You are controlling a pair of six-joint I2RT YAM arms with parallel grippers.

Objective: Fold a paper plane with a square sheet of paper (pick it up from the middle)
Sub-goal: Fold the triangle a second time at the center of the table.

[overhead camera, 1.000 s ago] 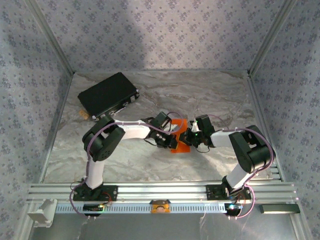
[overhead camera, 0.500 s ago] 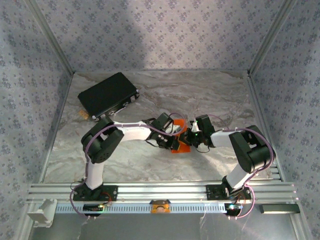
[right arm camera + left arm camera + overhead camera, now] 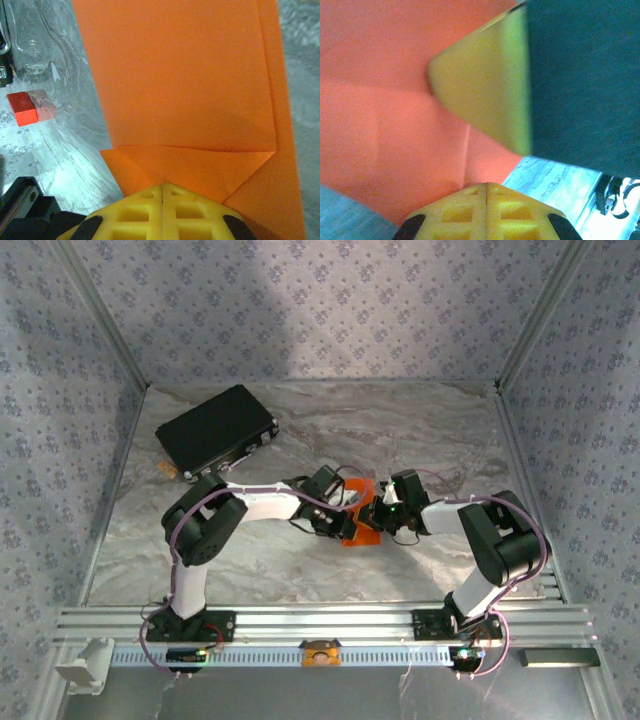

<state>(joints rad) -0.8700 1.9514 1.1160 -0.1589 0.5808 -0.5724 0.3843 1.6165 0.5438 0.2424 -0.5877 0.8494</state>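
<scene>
The square sheet of paper (image 3: 360, 533) is bright orange and lies partly folded on the marble table, between the two grippers. In the right wrist view the paper (image 3: 180, 75) shows a folded-over flap and straight creases. My right gripper (image 3: 163, 186) is shut, its yellow tips resting on that flap's edge. My left gripper (image 3: 486, 185) is also shut, its tips down on the paper (image 3: 385, 100) by a crease. The right gripper's yellow finger (image 3: 485, 90) and dark body loom close in front of it. From above, the left gripper (image 3: 347, 517) and the right gripper (image 3: 377, 514) nearly meet over the sheet.
A black case (image 3: 215, 430) lies at the back left of the table (image 3: 420, 430). A small red block (image 3: 22, 108) sits on the table left of the paper. Patterned walls and metal rails enclose the table on three sides.
Both grippers have stayed shut on top of the paper. The left gripper has shifted slightly over the sheet, so a little less orange shows from above.
</scene>
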